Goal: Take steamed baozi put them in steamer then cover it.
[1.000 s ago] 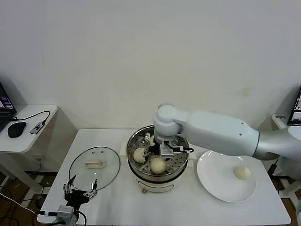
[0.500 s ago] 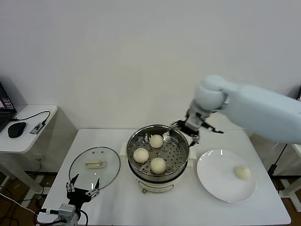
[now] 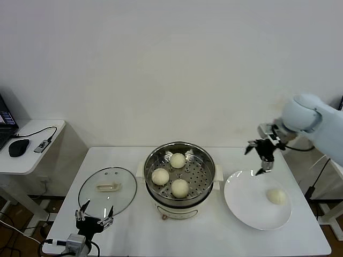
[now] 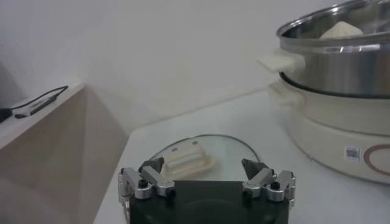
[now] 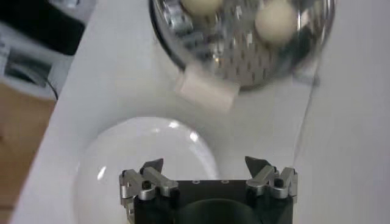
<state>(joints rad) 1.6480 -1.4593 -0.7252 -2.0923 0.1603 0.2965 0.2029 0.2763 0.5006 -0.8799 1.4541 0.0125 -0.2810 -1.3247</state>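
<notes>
Head view: The white table carries the steamer at its centre. Three steamed baozi lie on the perforated steel floor of the basket, apart from one another: one toward the back, one toward the robot's left, one toward the front. A fourth baozi rests on the white plate, which sits toward the table's right edge, just beside the steamer. The cover lies flat on the table toward the left edge, handle up, near the steamer but not touching it. The right gripper hangs in the air above the back rim of the plate, fingers spread apart and holding nothing. The left gripper sits low at the front left corner of the table, just in front of the cover, fingers apart and empty. A side desk with a mouse stands beyond the table's left edge.

Left wrist view: The left gripper shows both fingertips spread, with the cover and its cream handle beyond them. The steamer rises to one side on its white pot.

Right wrist view: The right gripper has its fingers wide apart over the plate. The steamer holds two visible baozi.
</notes>
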